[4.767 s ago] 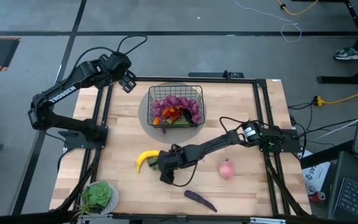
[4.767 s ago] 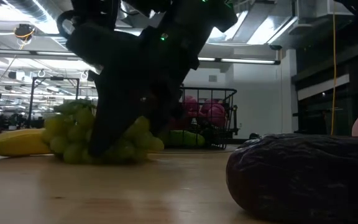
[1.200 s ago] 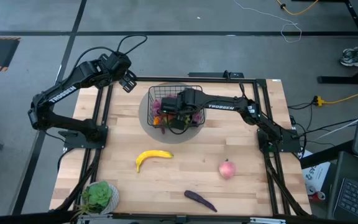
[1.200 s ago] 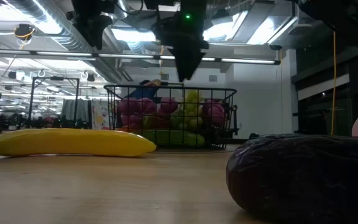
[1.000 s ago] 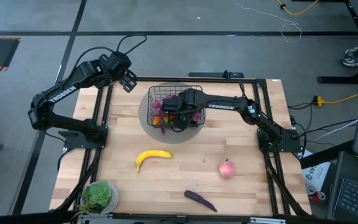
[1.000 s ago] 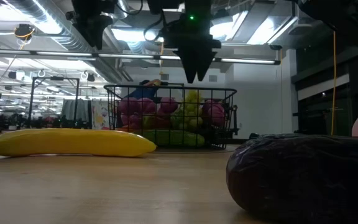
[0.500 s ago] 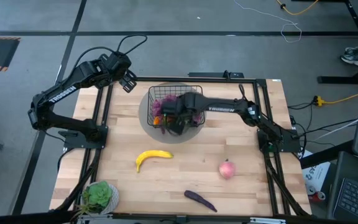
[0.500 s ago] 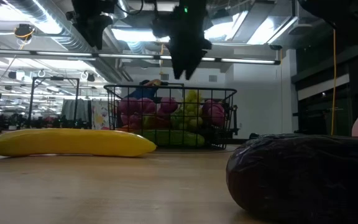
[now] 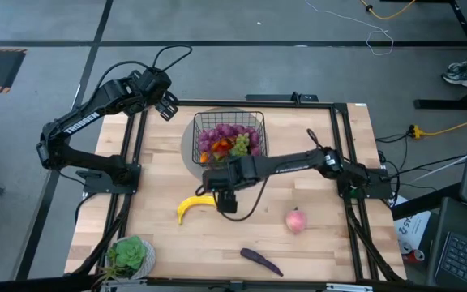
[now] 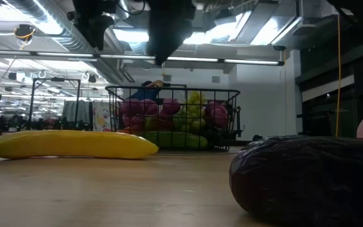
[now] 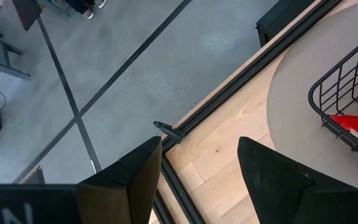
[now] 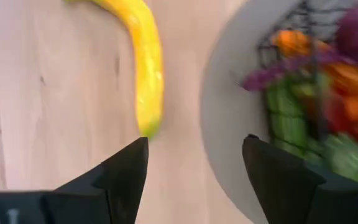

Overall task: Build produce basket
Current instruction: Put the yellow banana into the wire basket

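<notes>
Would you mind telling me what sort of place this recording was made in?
Probably an open lab or workshop: a framed wooden table on a grey concrete floor, loose cables lying about, and strip lights under exposed ceiling ducts.

The table [image 9: 298, 251] was a light wooden top of joined planks inside a dark metal frame. A round grey disc [image 9: 191, 160] lay at its far middle and bore the black wire basket [image 9: 252, 119]. On the bare wood nearer the front lay a yellow banana [image 9: 191, 206], a pink peach [image 9: 296, 221] well apart to its right, and a purple eggplant [image 9: 260, 259] close to the front edge. A green leafy plant [image 9: 130, 255] in a pot stood at the front left corner.
</notes>
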